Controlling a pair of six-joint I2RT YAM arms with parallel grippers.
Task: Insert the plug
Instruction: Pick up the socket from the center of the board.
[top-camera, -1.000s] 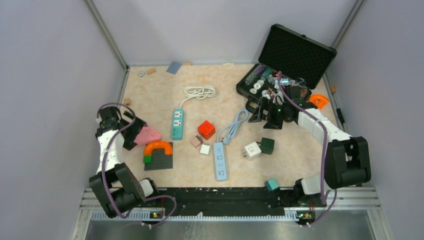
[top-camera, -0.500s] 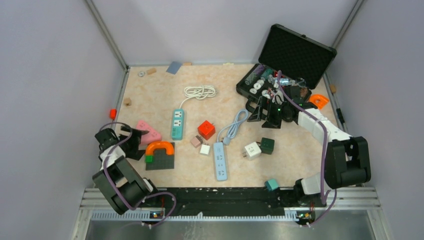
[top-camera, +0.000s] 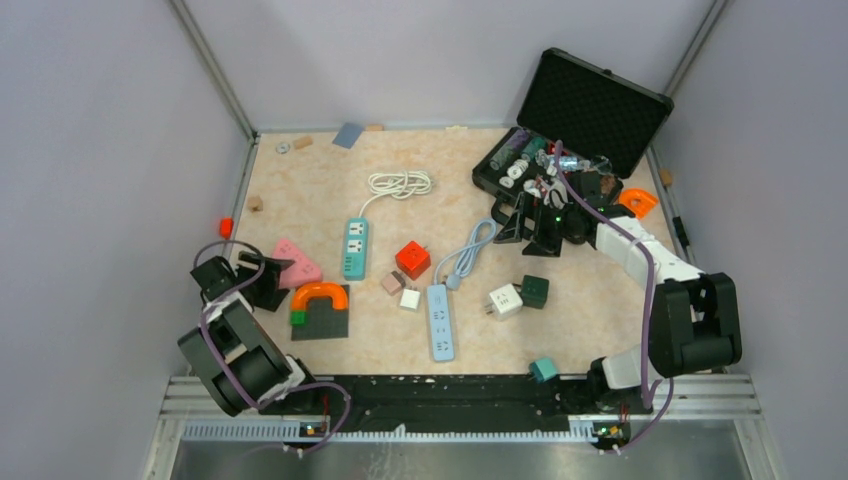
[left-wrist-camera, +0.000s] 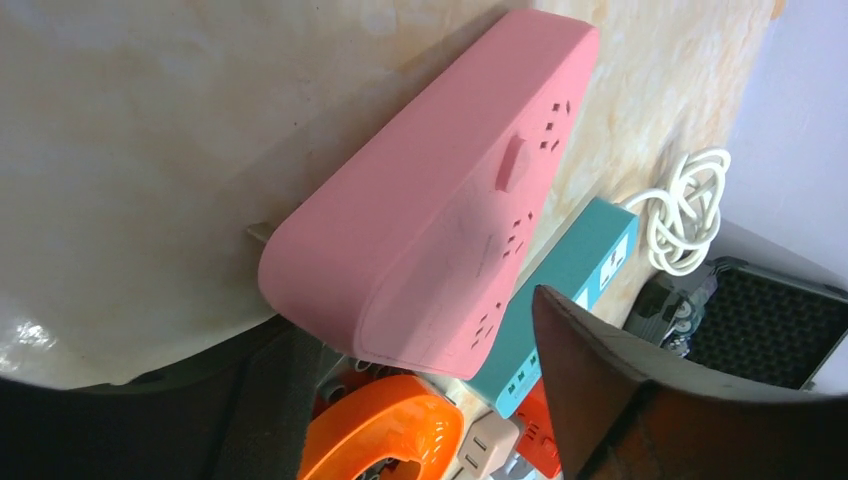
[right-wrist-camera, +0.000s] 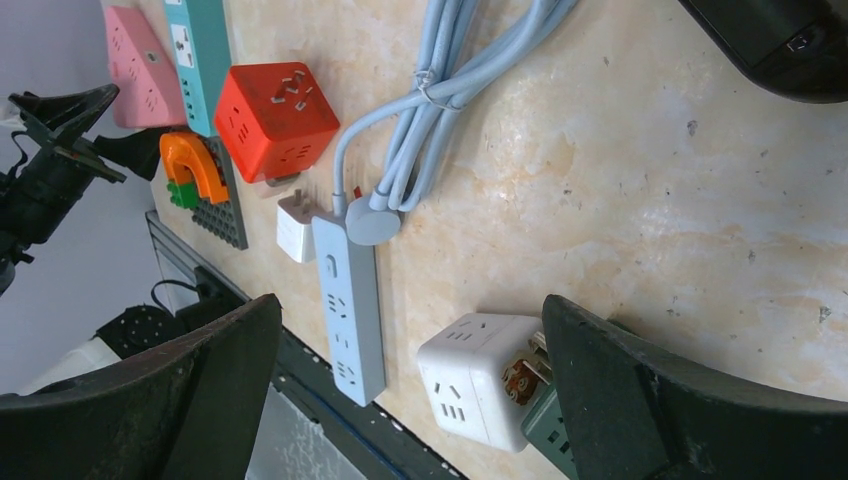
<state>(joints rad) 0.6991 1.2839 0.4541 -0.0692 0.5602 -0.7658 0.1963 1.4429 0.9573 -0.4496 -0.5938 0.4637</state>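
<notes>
Left arm lowered near-left; left gripper (top-camera: 266, 284) is at the pink socket block (top-camera: 297, 266), jaws apart, empty. Right gripper (top-camera: 530, 232) is wide open, empty, far right. White plug (top-camera: 409, 298) lies loose beside the blue strip (top-camera: 440, 322). Nothing inserted yet.

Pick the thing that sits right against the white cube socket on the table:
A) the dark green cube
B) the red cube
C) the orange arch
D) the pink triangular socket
A: the dark green cube lies right up against the white cube socket, at its right side in the top view.
</notes>
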